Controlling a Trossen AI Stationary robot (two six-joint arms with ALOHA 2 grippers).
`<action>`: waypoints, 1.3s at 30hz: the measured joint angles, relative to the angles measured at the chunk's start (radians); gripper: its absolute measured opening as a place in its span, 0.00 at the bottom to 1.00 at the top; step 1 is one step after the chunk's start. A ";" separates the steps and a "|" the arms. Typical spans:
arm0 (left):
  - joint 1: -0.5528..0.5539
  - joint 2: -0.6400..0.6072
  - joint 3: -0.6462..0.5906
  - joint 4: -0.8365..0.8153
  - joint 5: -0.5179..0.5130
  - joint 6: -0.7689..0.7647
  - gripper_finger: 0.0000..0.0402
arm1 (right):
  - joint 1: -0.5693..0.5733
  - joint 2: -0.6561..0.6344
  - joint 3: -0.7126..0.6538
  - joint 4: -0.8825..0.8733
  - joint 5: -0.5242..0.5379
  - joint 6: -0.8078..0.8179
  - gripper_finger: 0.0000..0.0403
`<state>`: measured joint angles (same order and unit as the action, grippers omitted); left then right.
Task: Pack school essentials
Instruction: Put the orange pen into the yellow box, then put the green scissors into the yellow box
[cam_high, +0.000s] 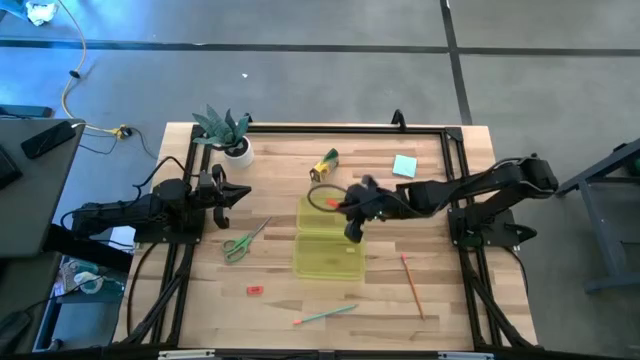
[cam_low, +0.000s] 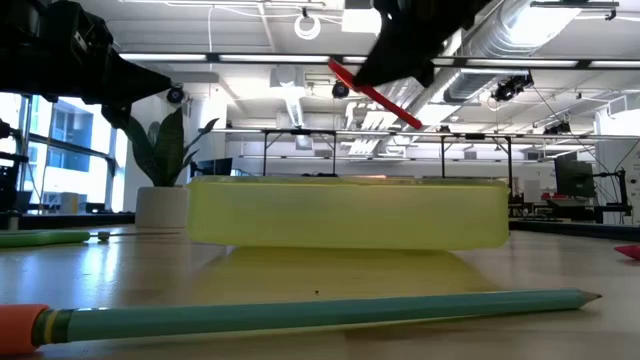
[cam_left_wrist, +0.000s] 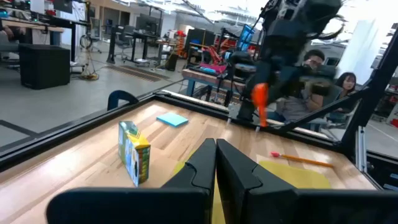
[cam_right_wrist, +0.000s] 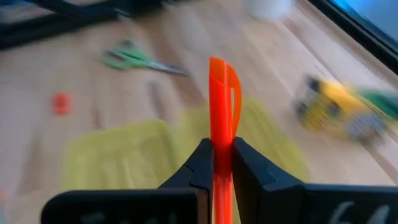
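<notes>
The left hand (cam_high: 237, 192) is shut tight on nothing, waiting by the bench's (cam_high: 440, 300) left side, with the scissors (cam_high: 240, 243) just in front of it. The right hand (cam_high: 352, 232) grips an orange pen (cam_right_wrist: 221, 99) that sticks out past its fingers. The open yellow-green case (cam_high: 328, 245) lies right under this hand, so the pen only needs to go down. Its walls are low, with room all around.

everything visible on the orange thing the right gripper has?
The orange pen is a slim, glossy, plastic-looking stick with a clip along its side near the rounded top. The right gripper is shut on its lower part, but that end shows in the low view. It is held in the air above the open yellow-green case; in the low view it hangs tilted. Only the gripper's fingers touch it.
</notes>
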<state>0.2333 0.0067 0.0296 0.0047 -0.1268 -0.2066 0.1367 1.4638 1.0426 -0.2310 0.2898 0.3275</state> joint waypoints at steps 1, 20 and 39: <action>0.000 0.000 0.000 0.000 0.000 0.000 0.01 | 0.011 0.013 -0.003 0.034 -0.013 -0.023 0.05; 0.000 0.000 0.000 -0.020 -0.016 0.027 0.01 | 0.067 0.369 -0.011 0.164 -0.151 -0.153 0.05; 0.000 0.000 0.000 -0.017 -0.021 0.072 0.12 | 0.065 0.305 -0.011 0.134 -0.101 -0.132 0.39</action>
<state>0.2331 0.0067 0.0296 -0.0126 -0.1478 -0.1344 0.2012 1.7692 1.0317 -0.0973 0.1884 0.1951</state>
